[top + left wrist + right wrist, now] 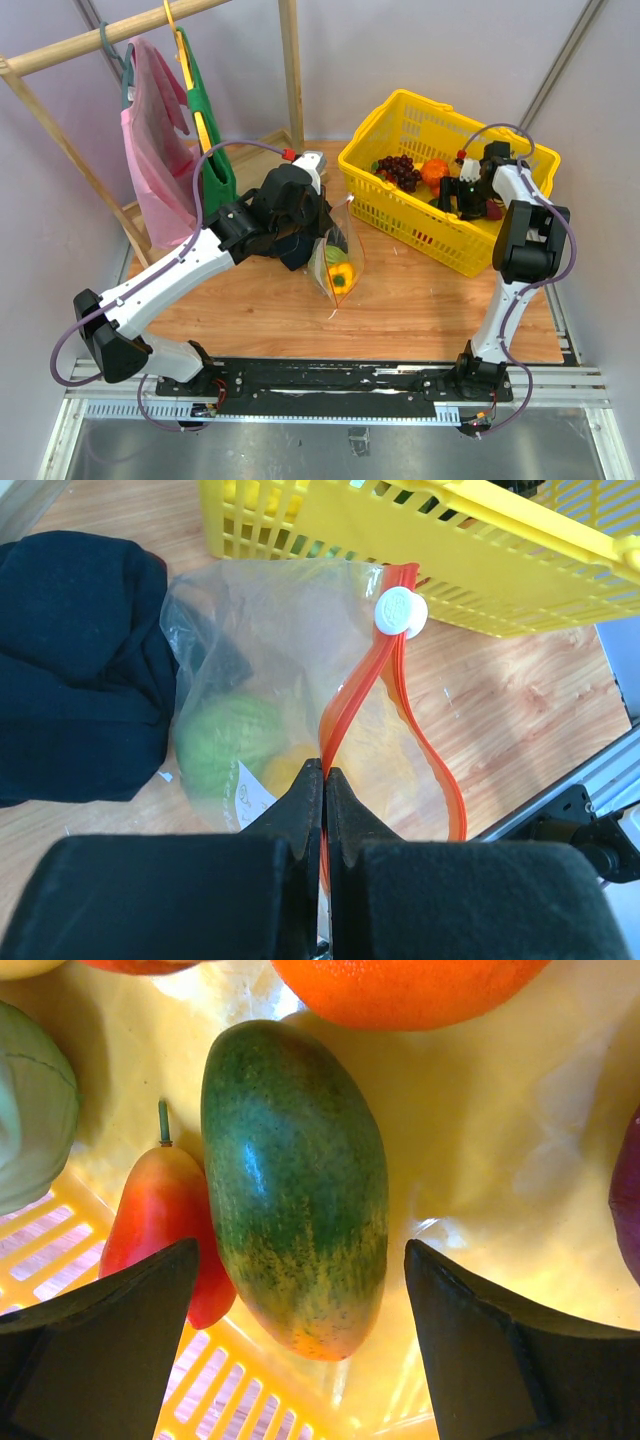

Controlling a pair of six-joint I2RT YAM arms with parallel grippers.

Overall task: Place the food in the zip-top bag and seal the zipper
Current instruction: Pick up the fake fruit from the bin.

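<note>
The clear zip-top bag (260, 680) hangs from my left gripper over the wooden table (400, 300), its orange-red zipper (435, 760) gaping open with a white slider (400, 610). A pale green round fruit (225, 745) and a yellow bell pepper (342, 277) sit inside. My left gripper (325, 772) is shut on the zipper edge. My right gripper (300, 1290) is open inside the yellow basket (400, 215), its fingers either side of a green-and-yellow mango (295, 1180). A red pear-shaped fruit (165, 1220), an orange (400, 985) and a pale green fruit (35, 1110) lie beside it.
A dark cloth (75, 670) lies left of the bag. The basket also holds dark grapes (398, 170) and an orange fruit (434, 172). A wooden rack with a pink cloth (152, 150) and a green hanging item (212, 140) stands at the back left.
</note>
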